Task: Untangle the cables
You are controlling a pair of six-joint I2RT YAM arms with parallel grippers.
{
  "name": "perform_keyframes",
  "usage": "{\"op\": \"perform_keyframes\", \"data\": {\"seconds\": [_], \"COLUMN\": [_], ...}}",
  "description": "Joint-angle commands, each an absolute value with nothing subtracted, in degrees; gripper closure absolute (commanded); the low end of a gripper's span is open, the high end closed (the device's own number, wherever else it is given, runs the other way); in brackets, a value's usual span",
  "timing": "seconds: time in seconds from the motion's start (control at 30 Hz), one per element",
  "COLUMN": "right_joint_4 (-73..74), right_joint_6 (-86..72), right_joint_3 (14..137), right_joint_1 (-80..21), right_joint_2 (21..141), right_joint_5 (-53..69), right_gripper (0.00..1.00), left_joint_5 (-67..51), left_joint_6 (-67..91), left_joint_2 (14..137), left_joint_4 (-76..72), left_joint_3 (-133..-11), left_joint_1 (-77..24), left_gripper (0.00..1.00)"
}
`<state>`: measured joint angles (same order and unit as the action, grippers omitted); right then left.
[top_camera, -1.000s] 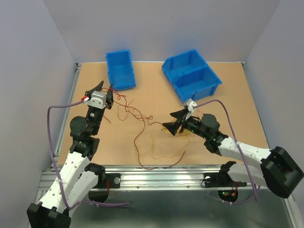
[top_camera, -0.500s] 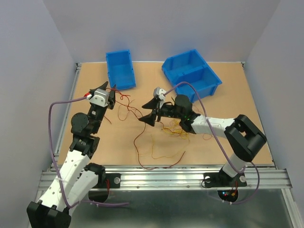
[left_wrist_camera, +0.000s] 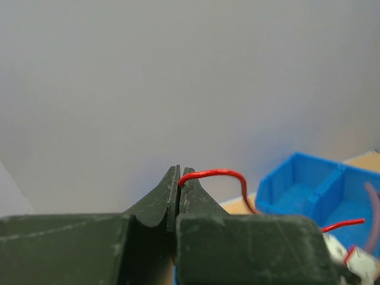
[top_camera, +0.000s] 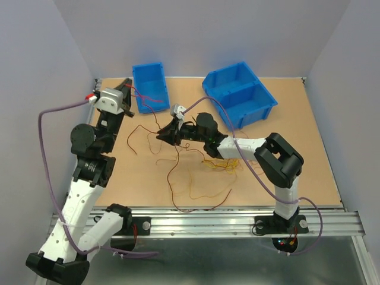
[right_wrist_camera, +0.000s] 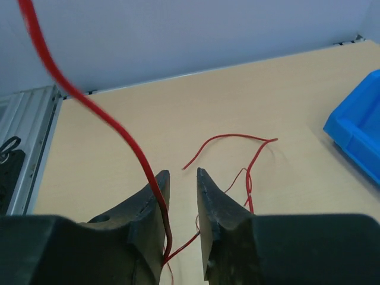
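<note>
Nearest to us, on the table, loose loops of the cables lie just beyond the near rail, dark red and orange strands curling over one another. A little farther and to the right we see a yellow bunch lying beside the right arm's forearm. The right gripper reaches left over the table's middle. Its wrist view shows the jaws apart, with a red strand running down against the inner face of the finger on the left of that view. Farther off on the left, the left gripper is held high, its jaws pressed together on a red wire that arches out of the tips. At the far edge stand a small blue bin and, to its right, a two-compartment blue bin.
</note>
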<state>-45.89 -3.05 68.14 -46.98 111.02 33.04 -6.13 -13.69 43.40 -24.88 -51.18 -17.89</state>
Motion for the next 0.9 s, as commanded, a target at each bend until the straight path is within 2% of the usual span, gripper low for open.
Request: {"op": "perform_keyframes", "data": {"seconds": [0.0,0.03,0.07,0.3,0.43,0.67,0.8,0.87], "right_joint_4": [-50.0,-50.6,-51.1,-61.1,-64.5,-77.3,-76.1,-73.3], "right_joint_6": [-2.9,-3.1,-3.3,-5.9,-7.5,-13.4,-15.3,-15.1], "right_joint_3": [66.6,63.8,61.9,44.4,37.6,23.7,16.5,14.4], "right_joint_1": [-47.2,-47.2,-47.2,-47.2,-47.2,-47.1,-47.2,-47.2], "right_joint_2": [110.3,109.3,109.2,103.5,102.9,104.1,99.0,96.1], "right_joint_5": [29.6,28.5,28.0,22.2,19.9,14.5,6.6,6.1], "right_gripper": [0.72,0.78,0.79,0.77,0.78,0.8,0.79,0.75], "left_joint_5": [2.4,5.7,7.8,24.3,27.3,30.1,33.4,36.1], "left_joint_6": [-16.9,-18.1,-19.0,-33.4,-37.4,-41.9,-46.3,-49.7], "left_joint_2": [47.3,49.7,51.1,66.6,72.1,73.2,74.0,75.0], "left_joint_4": [-23.2,-22.5,-21.9,-22.3,-21.3,-27.6,-32.9,-36.8], "left_joint_3": [-67.1,-73.8,-77.4,-114.1,-126.3,-126.7,-126.7,-126.4], "left_joint_1": [-17.7,-17.7,-17.7,-17.7,-17.7,-17.7,-17.7,-17.7], "left_gripper": [1.0,1.0,1.0,1.0,1.0,1.0,1.0,1.0]}}
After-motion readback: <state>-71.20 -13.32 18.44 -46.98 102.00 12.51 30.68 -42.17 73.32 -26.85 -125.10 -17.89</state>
